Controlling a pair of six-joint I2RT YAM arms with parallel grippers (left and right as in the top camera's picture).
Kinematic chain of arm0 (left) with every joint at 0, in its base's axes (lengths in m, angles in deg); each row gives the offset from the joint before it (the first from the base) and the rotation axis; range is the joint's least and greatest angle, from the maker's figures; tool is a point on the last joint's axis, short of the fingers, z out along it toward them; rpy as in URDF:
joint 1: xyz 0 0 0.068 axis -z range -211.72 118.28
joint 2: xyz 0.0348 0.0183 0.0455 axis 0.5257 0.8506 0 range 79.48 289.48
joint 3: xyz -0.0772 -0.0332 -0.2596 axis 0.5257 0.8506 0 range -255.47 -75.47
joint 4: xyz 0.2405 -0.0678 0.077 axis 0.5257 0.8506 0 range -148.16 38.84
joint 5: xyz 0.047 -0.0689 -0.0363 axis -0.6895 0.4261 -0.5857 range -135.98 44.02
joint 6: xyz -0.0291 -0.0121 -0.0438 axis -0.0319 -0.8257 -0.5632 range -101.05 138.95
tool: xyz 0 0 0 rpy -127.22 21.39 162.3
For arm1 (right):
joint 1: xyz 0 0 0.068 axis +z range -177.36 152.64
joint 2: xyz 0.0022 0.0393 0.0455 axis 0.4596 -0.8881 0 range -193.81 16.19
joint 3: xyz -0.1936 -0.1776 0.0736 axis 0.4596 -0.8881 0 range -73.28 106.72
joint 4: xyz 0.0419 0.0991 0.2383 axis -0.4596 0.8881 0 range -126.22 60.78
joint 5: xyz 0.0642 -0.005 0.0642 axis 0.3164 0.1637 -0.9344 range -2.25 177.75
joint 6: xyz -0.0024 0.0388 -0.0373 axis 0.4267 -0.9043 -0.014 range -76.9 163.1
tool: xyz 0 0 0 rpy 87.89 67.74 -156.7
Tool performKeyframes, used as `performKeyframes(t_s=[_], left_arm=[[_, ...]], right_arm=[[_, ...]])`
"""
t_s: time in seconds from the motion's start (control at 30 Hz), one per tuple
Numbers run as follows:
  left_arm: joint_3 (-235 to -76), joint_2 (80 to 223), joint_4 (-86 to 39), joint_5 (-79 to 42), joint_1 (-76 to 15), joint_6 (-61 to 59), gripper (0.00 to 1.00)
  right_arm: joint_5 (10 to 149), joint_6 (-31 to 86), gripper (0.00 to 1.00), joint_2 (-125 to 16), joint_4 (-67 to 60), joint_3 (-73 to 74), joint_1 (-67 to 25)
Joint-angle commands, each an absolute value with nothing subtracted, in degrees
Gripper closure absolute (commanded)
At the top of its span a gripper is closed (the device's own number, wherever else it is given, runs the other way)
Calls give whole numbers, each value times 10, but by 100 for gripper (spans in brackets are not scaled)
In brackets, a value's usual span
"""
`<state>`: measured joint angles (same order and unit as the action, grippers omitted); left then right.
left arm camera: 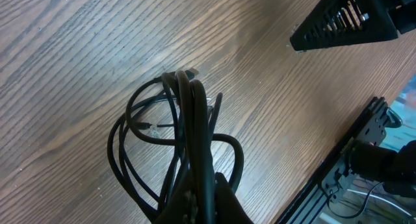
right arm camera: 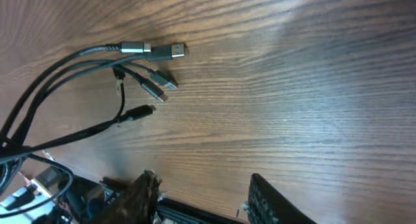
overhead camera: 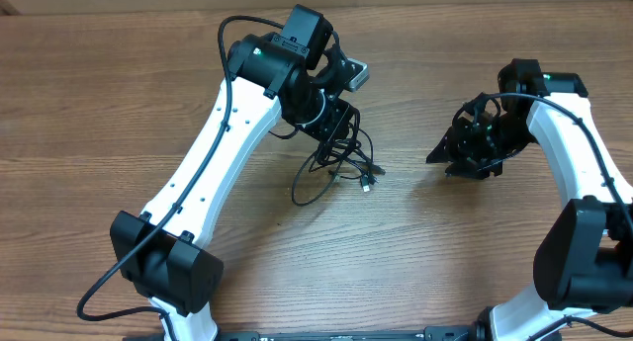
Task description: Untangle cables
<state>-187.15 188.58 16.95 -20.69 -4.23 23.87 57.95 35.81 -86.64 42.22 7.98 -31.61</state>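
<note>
while left hand clamps cables | right hand parted, touching nothing

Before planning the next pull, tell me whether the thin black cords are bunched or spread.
Bunched: the thin black cords run looped together from the shut left claw; only their plug ends fan out.
</note>
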Motion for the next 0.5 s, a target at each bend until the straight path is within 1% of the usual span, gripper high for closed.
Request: performKeyframes(t_s=[0.0,0.07,0.13,0.27,0.33,0.4,0.47], left_arm=[[-1870,1889,170,-196,-48,254,96],[-1870,1889,171,-196,-57,254,96],[-1870,1889,174,-195,-71,254,96],[-1869,1889,184,-173,-100,254,96],[-1869,1889,192,-163,-112,258,96],[-1869,1889,201,-152,-125,280,96],[-1869,1889,213,-141,-137,307,96]], right_arm=[[575,383,54,-864,433,85,-316],[575,392,51,-864,444,85,-316],[574,399,46,-864,451,85,-316],[555,412,43,-864,453,85,-314],[520,440,42,-864,451,85,-311],[470,474,37,-864,449,85,-305],[416,512,36,-864,444,85,-296]])
